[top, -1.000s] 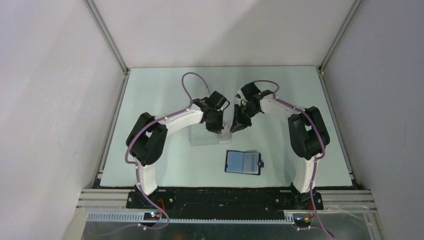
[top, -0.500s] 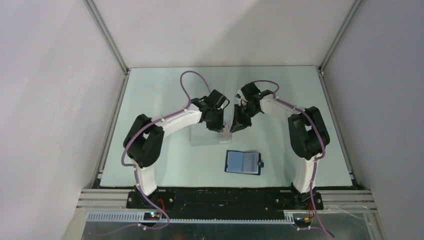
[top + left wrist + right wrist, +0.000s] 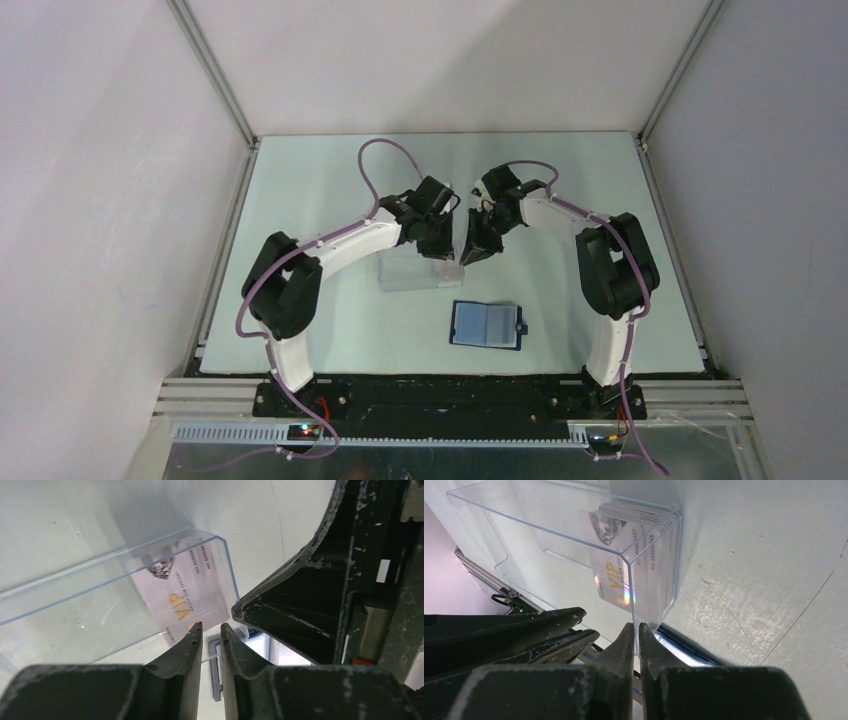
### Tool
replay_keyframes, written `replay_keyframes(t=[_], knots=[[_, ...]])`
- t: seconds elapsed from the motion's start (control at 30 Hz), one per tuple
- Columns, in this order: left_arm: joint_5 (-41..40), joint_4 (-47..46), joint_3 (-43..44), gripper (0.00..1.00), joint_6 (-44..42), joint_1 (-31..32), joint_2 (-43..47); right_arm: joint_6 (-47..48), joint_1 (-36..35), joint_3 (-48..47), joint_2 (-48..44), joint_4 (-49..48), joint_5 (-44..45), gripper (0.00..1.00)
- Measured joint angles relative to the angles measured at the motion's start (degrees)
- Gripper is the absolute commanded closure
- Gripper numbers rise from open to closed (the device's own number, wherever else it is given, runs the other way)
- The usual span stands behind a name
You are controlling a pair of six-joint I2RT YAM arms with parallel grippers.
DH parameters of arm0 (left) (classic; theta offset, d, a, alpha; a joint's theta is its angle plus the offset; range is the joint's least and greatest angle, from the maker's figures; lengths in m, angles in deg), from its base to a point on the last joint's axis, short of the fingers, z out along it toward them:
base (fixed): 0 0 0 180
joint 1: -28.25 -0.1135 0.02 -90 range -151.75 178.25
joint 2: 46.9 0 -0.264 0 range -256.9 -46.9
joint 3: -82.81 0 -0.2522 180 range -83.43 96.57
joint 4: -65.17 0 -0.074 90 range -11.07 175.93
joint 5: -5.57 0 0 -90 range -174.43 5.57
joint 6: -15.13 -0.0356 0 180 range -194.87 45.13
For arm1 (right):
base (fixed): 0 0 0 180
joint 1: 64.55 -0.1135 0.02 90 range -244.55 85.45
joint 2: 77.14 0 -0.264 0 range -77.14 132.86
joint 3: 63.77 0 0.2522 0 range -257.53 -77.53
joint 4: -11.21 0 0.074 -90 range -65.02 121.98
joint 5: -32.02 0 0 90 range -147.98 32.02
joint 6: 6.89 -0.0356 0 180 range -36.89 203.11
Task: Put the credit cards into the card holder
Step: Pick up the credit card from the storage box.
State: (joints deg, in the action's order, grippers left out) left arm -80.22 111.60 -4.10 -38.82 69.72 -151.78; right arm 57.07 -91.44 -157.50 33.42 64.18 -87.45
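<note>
Tabletop with two robot arms meeting over one clear box. In the end of the box where the grippers meet sits one stack of credit cards. The front card shows gold "VIP" lettering, and the edges are packed too tightly to count. The left gripper has its jaws slightly parted above the box. The right gripper is pinched tight on the box's corner edge. One card holder lies open on the tabletop, apart from the box, nearer the arm bases.
</note>
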Motion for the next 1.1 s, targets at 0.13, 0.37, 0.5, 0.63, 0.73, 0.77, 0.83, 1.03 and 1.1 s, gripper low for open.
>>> replay_keyframes(t=[0.13, 0.37, 0.5, 0.63, 0.73, 0.77, 0.83, 1.03, 1.1], knots=[[0.59, -0.44, 0.0, 0.72, 0.0, 0.09, -0.02, 0.02, 0.0, 0.0, 0.02, -0.02, -0.04, 0.92], [-0.81, -0.52, -0.04, 0.6, -0.04, 0.09, -0.02, 0.04, -0.02, 0.0, 0.24, -0.11, -0.57, 0.91], [-1.88, -1.16, -1.38, 0.57, -0.02, -0.59, 0.0, 0.04, -0.02, 0.0, 0.37, -0.2, -1.05, 0.91], [-2.34, -1.29, -4.76, 0.54, 0.0, -2.34, 0.0, 0.09, -0.02, 0.0, 0.39, -0.2, -1.07, 0.9], [-2.23, -1.22, -6.91, 0.53, -0.02, -4.42, 0.02, 0.13, -0.02, 0.0, 0.37, -0.2, -1.05, 0.86], [-2.03, -1.27, -7.41, 0.52, -0.04, -5.03, 0.09, 0.15, -0.02, 0.0, 0.37, -0.24, -1.03, 0.85], [-1.42, -1.4, -8.24, 0.52, -0.04, -6.25, 0.44, 0.22, -0.09, 0.0, 0.33, -0.2, -0.83, 0.79], [1.68, -4.31, -12.22, 0.5, -0.04, -8.68, 4.59, 0.66, -0.61, 0.0, -1.25, 1.14, 2.67, 0.71], [2.97, -5.55, -13.35, 0.5, 0.0, -9.25, 6.27, 0.92, -0.81, -0.31, -2.36, 2.21, 4.0, 0.72]])
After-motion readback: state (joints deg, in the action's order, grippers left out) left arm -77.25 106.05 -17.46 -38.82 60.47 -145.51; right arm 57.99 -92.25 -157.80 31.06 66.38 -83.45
